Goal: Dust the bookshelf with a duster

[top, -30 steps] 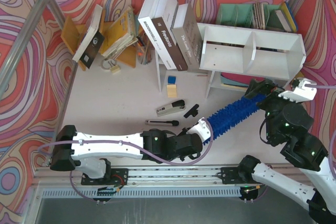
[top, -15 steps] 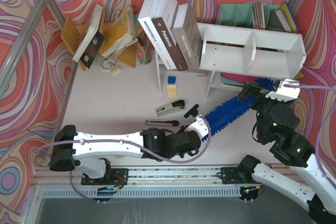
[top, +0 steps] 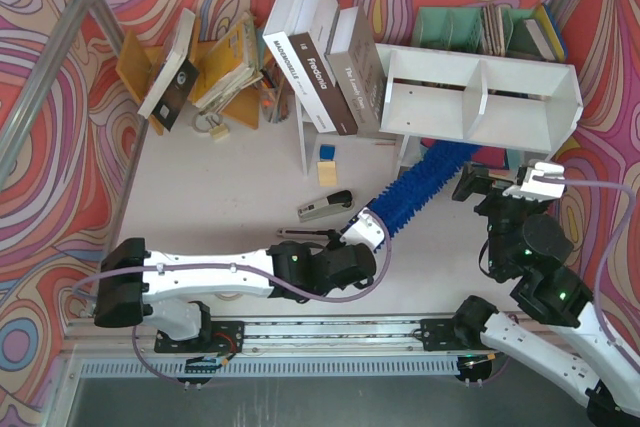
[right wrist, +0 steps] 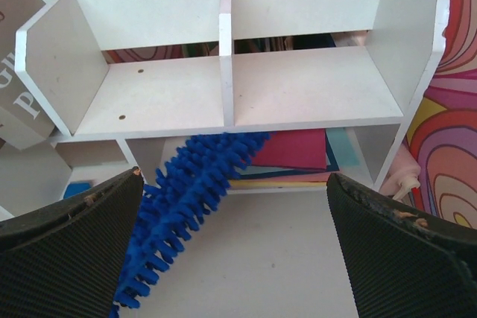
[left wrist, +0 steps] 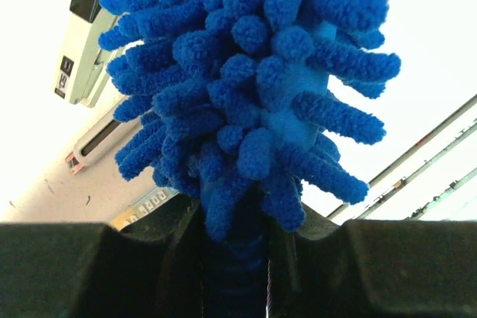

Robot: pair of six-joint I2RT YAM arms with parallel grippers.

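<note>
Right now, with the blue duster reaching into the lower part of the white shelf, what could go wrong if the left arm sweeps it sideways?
1. The duster, clamped in the left gripper, has its head in the lower tier of the bookshelf, beside the flat folders; a sweep might drag them out.
2. The open right gripper hangs close in front of that tier, so the duster could strike it.

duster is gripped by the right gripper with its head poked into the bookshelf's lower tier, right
No. The left gripper grips the duster; the right gripper stands open and empty, as the top external view shows. The head does reach into the lower tier of the bookshelf.
</note>
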